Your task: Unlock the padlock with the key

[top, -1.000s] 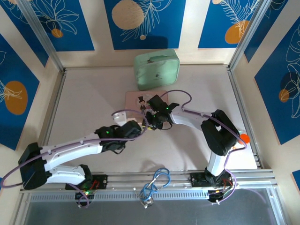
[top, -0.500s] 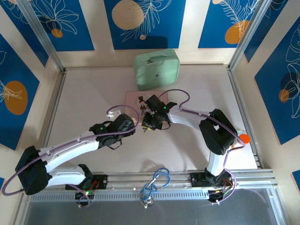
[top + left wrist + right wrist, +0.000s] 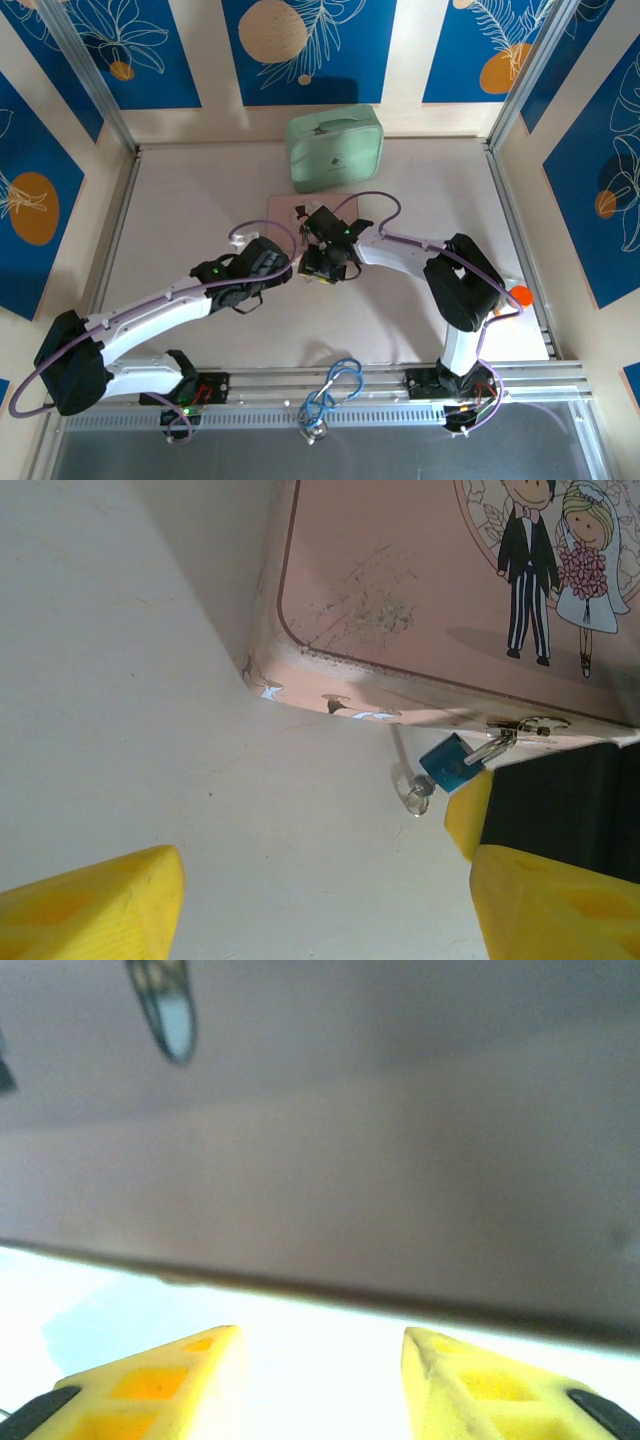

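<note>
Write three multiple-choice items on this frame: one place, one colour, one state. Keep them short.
1. Where is the padlock?
A at the pink case's edge, by its clasp
B on top of its lid
C inside it

2. What colour is the padlock's body?
A red
B blue
C black

3. The left hand is:
A shut on the padlock
B shut on the case
C open, nothing between its fingers

Key:
1. A, the left wrist view shows it beside the case's rim.
2. B, its body is blue.
3. C, the yellow fingers stand wide apart.
</note>
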### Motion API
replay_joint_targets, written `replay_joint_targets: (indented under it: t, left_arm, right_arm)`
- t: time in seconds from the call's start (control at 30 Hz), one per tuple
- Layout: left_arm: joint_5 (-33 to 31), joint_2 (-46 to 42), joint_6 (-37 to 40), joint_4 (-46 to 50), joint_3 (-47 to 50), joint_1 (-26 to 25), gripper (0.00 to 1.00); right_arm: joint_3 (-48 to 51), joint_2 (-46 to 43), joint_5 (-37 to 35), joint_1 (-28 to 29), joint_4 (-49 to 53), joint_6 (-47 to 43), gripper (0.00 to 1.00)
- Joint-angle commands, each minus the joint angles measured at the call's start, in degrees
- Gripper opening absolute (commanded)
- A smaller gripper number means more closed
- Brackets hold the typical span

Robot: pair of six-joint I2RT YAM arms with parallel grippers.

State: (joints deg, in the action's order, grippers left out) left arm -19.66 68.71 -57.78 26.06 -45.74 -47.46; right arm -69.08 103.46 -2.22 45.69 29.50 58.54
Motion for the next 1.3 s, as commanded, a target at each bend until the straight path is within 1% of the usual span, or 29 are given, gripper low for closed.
replay_joint_targets:
  t: [0.0, 0.13, 0.2, 0.3, 0.43, 0.6, 0.77, 0.93, 1.03, 1.17, 1.27]
  left_arm:
    - [1.5, 0.3, 2.1, -0.4, -0.6, 1.8, 0.73]
    - [1.8, 0.9, 3.9, 0.3, -1.6, 4.0, 0.74]
    - [2.8, 1.2, 4.7, -0.5, -1.6, 5.1, 0.75]
    - [6.6, 2.4, 6.6, -0.9, -2.5, 7.4, 0.75]
    - [12.0, 3.2, 8.4, -2.7, -3.0, 10.6, 0.73]
    - [17.2, 4.2, 9.1, -5.2, -2.3, 15.0, 0.73]
    - [23.9, 5.2, 11.2, -9.8, -1.5, 18.9, 0.73]
    - [30.5, 8.0, 13.2, -11.4, -3.0, 23.2, 0.73]
    - [33.5, 10.1, 15.1, -10.9, -4.6, 24.7, 0.72]
    - [35.4, 11.7, 16.6, -10.4, -5.9, 25.2, 0.71]
    - [36.3, 13.1, 17.2, -10.6, -6.0, 25.3, 0.70]
  right_arm:
    - [0.8, 2.1, 1.1, 1.3, 11.0, 0.9, 0.46]
    - [0.4, -0.2, -2.6, 2.1, 12.0, -0.5, 0.46]
    - [0.7, -1.9, -4.5, 2.6, 11.9, -1.2, 0.45]
    - [1.0, -4.8, -8.5, 3.7, 12.3, -2.4, 0.44]
    - [3.4, -9.9, -11.2, 3.8, 10.1, -3.9, 0.43]
    - [5.6, -15.2, -12.7, 3.8, 8.3, -5.4, 0.41]
    - [7.3, -19.1, -12.8, 4.3, 6.5, -6.7, 0.38]
    - [7.3, -22.8, -14.2, 5.0, 7.1, -7.5, 0.38]
    - [7.5, -24.9, -15.5, 5.3, 8.1, -6.9, 0.38]
    - [8.3, -27.0, -17.1, 5.7, 8.4, -5.6, 0.38]
    - [10.1, -28.3, -18.5, 6.3, 6.5, -5.2, 0.39]
